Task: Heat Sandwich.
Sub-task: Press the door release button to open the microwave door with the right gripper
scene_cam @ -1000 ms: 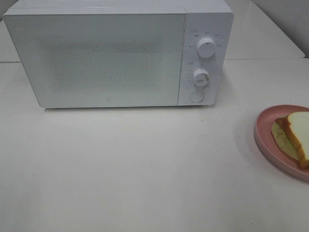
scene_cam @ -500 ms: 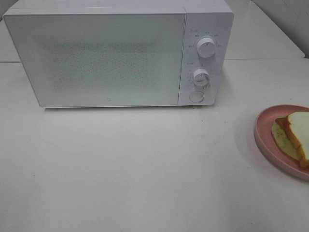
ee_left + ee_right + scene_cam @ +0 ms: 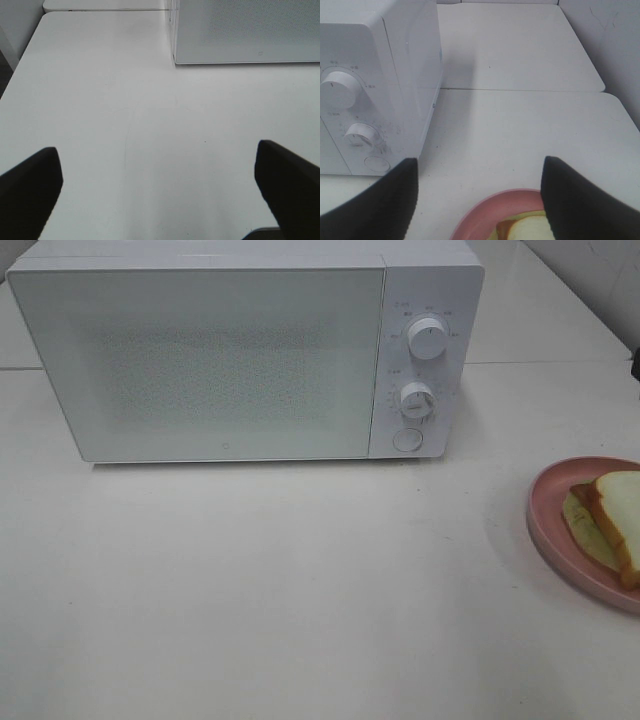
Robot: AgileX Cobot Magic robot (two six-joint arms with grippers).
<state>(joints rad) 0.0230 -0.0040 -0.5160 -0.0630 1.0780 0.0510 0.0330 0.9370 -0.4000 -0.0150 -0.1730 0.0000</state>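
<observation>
1 sandwich [image 3: 610,525], on pink plate [image 3: 545,530], 4 o'clock edge of surface [image 3: 300,590]. 1 microwave [image 3: 200,360], 11 o'clock, door shut. Hands: left hand [image 3: 156,150], right hand [image 3: 480,161], both spread, empty. Step: outset; you likely open that door first

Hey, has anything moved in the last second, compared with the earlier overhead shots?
Barely anything. A dark sliver has appeared at the right edge of the overhead view, probably part of the right arm coming in. Nothing was grasped or released. The microwave stays shut, and the sandwich lies on its pink plate as before.
</observation>
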